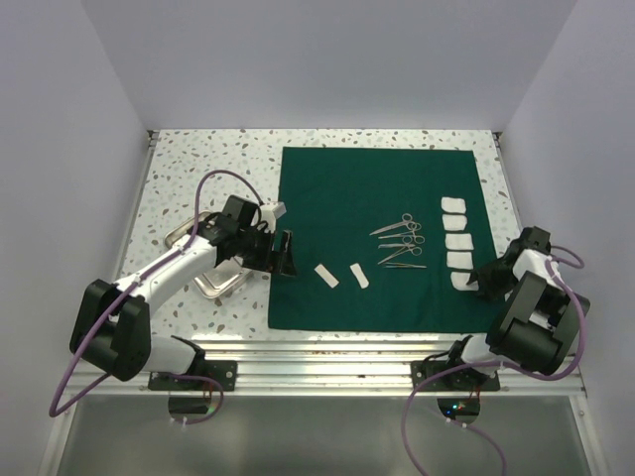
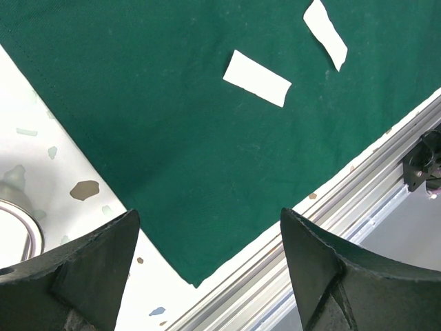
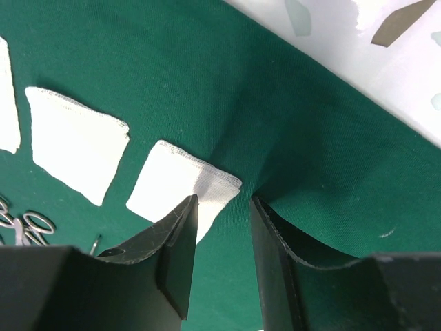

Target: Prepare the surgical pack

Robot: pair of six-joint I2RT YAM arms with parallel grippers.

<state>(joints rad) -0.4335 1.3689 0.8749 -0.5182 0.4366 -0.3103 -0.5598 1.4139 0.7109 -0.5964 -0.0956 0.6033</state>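
The dark green drape (image 1: 377, 198) lies spread flat on the table. Steel scissor-like instruments (image 1: 400, 241) lie at its middle. Several white gauze pads (image 1: 457, 241) lie in a column along its right side. Two white strips (image 1: 325, 276) lie nearer the front. My left gripper (image 1: 283, 255) is open and empty above the drape's near-left corner (image 2: 196, 276). My right gripper (image 1: 483, 281) is low at the nearest gauze pad (image 3: 172, 189). Its jaws stand narrowly apart and its fingertips (image 3: 265, 221) press the drape (image 3: 331, 124) into a crease. The small metal tray (image 1: 213, 283) lies under my left arm.
An aluminium rail (image 1: 327, 347) runs along the table's near edge and shows in the left wrist view (image 2: 344, 200). The speckled tabletop (image 1: 198, 169) is bordered by white walls at the back and both sides. The tray's rim (image 2: 27, 231) shows left of my left fingers.
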